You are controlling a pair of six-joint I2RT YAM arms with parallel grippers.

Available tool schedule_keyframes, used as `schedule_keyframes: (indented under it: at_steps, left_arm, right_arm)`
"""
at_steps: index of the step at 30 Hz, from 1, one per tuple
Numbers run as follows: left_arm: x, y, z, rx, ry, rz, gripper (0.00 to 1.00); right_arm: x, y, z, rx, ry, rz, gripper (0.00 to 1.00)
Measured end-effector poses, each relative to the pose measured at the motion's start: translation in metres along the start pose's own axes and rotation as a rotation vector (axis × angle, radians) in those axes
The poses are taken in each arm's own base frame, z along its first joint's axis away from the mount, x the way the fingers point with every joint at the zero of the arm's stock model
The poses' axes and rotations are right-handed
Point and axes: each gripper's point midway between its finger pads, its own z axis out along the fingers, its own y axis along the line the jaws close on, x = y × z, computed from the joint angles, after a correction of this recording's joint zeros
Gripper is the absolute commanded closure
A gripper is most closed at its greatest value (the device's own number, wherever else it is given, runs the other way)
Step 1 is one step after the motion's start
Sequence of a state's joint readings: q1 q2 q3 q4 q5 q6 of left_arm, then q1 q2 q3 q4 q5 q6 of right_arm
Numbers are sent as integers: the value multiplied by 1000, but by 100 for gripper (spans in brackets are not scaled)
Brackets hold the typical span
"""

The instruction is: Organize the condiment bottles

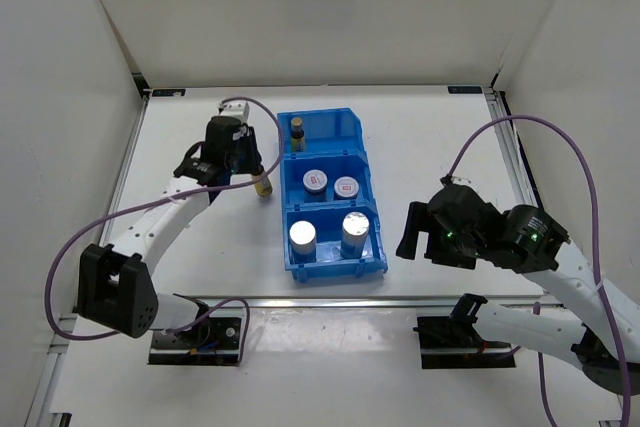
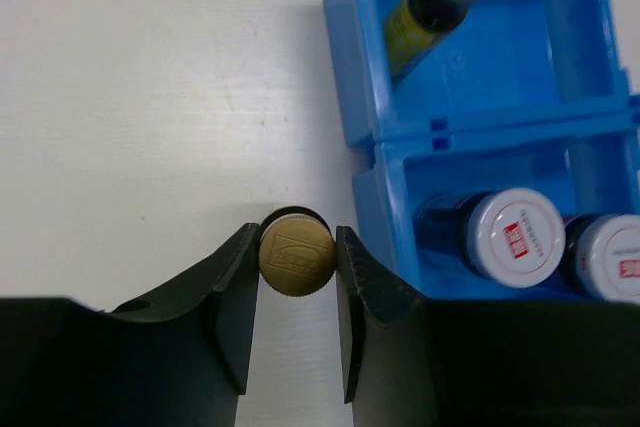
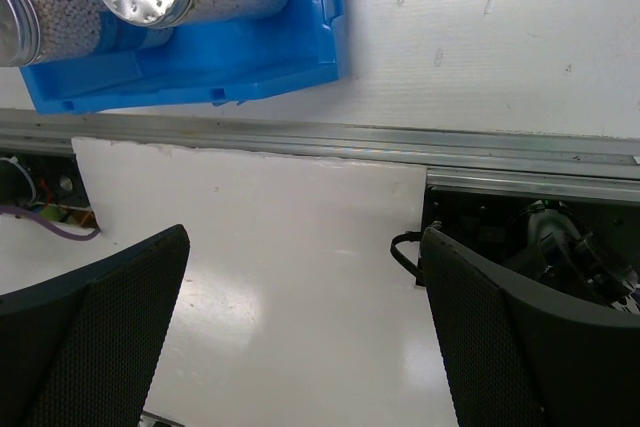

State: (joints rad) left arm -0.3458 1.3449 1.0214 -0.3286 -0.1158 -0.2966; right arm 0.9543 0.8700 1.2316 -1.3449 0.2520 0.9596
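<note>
My left gripper (image 1: 257,177) is shut on the gold cap of a slim amber bottle (image 1: 264,188), just left of the blue bin (image 1: 366,152). In the left wrist view both fingers press the cap (image 2: 296,263) from either side. A second amber bottle (image 1: 297,130) stands in the bin's far compartment, and also shows in the left wrist view (image 2: 430,7). Two white-lidded jars (image 1: 316,182) (image 1: 346,187) sit in the middle compartment. Two silver-topped cylinders (image 1: 303,237) (image 1: 355,228) stand in the near compartment. My right gripper (image 1: 410,232) is open and empty, right of the bin.
A metal rail (image 3: 400,142) runs along the table's near edge, with the arm bases (image 1: 200,339) below it. White walls enclose the back and sides. In the right wrist view the bin's near corner (image 3: 200,67) is at the upper left.
</note>
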Motion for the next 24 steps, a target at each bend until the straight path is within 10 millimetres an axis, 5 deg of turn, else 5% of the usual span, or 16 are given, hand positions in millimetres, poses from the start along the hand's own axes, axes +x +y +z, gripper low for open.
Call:
schedule_keyframes:
  at_steps: [3,10,15,19,24]
  left_arm:
    - [-34,-5,-10,-5,-57,6,89]
    - [-153,-27,-55,14,-326,7,89]
    - [-209,-73,-70,125,-464,24,89]
    - [-219,-128,-51,253,-477,74,89]
    - [-185,-186,-4,354,-388,151,89]
  right_arm:
    - [0,0,0,1,-1,1,0]
    - [0,-1,1,6,0,0,0]
    - [0,-1,1,7,-2,0,0]
    - [0,-2,1,8,-5,0,0]
    - [-2,-3,-3,-6,-27,15,0]
